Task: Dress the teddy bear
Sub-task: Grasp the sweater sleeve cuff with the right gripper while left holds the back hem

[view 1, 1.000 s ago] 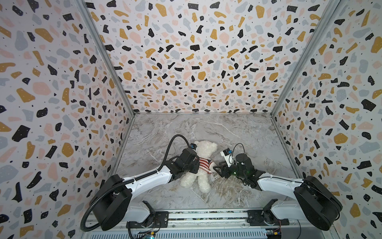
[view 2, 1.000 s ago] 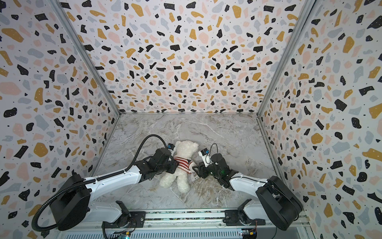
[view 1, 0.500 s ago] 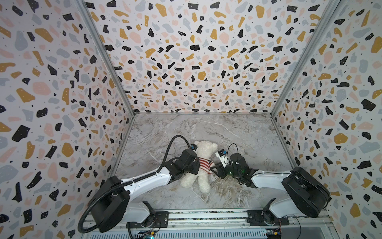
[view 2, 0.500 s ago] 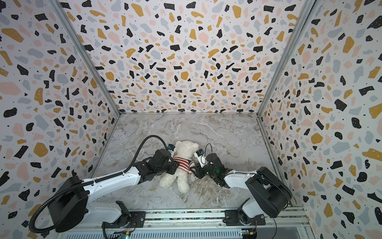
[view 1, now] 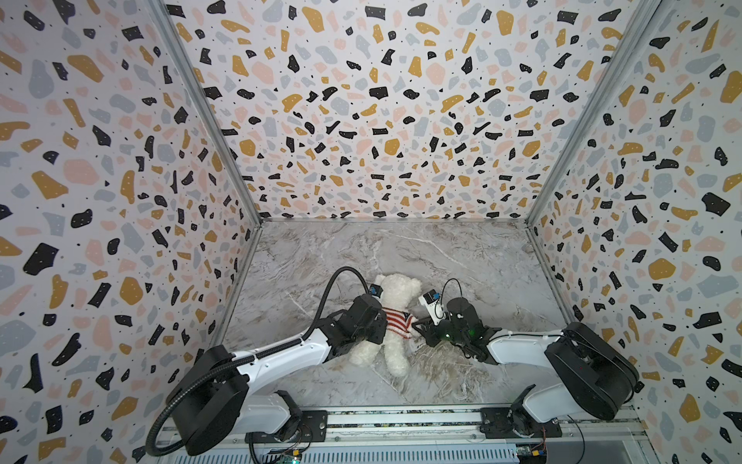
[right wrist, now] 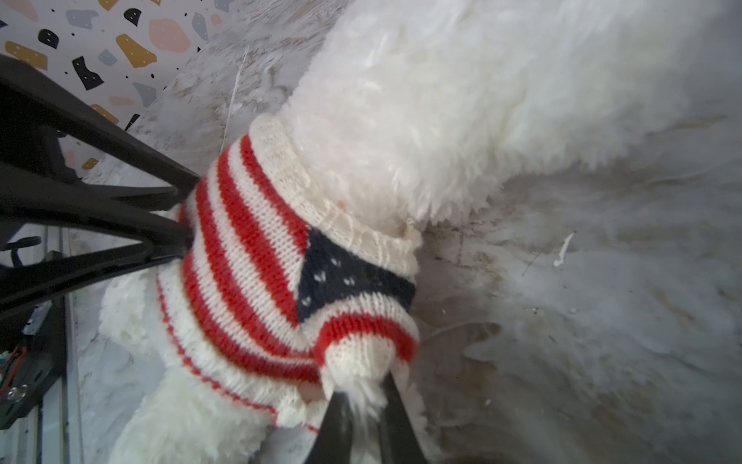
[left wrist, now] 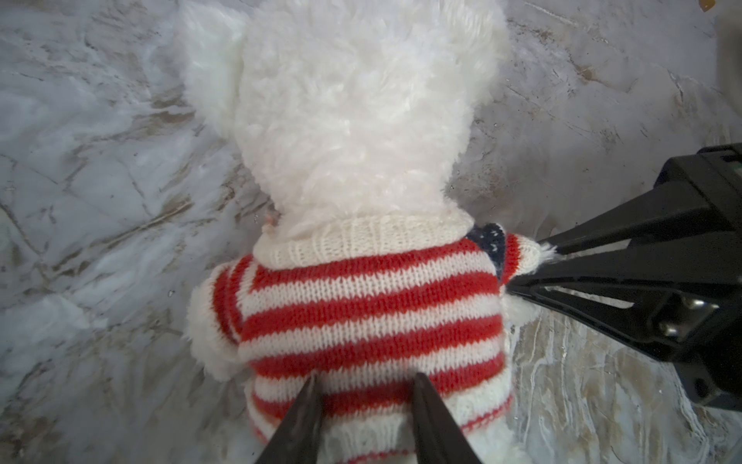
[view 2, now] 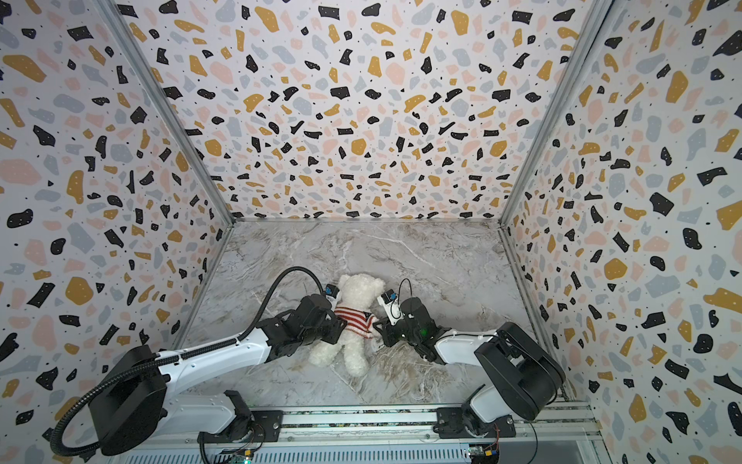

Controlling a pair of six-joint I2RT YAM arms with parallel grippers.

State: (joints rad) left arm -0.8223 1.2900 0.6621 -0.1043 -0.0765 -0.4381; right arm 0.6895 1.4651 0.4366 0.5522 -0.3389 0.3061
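Note:
The white teddy bear [view 1: 398,288] [view 2: 358,290] lies face down on the marble floor, head toward the back wall. It wears a red-and-white striped sweater [view 1: 395,321] [view 2: 353,319] [left wrist: 361,301]. My left gripper [view 1: 380,329] [left wrist: 367,385] is at the bear's left side, part open over the sweater near its hem. My right gripper [view 1: 417,326] [right wrist: 365,401] reaches in from the right. It is shut on the white paw fur poking out of the sleeve cuff [right wrist: 361,353]. The bear's face is hidden.
The marble floor [view 1: 401,249] is boxed in by terrazzo-patterned walls [view 1: 381,120] at the back and both sides. A metal rail [view 1: 401,418] carrying both arm bases runs along the front edge. Bare floor lies behind the bear's head.
My right gripper has slid in to the bear's sleeve and closed on the paw fur. The left gripper and the bear have stayed put.

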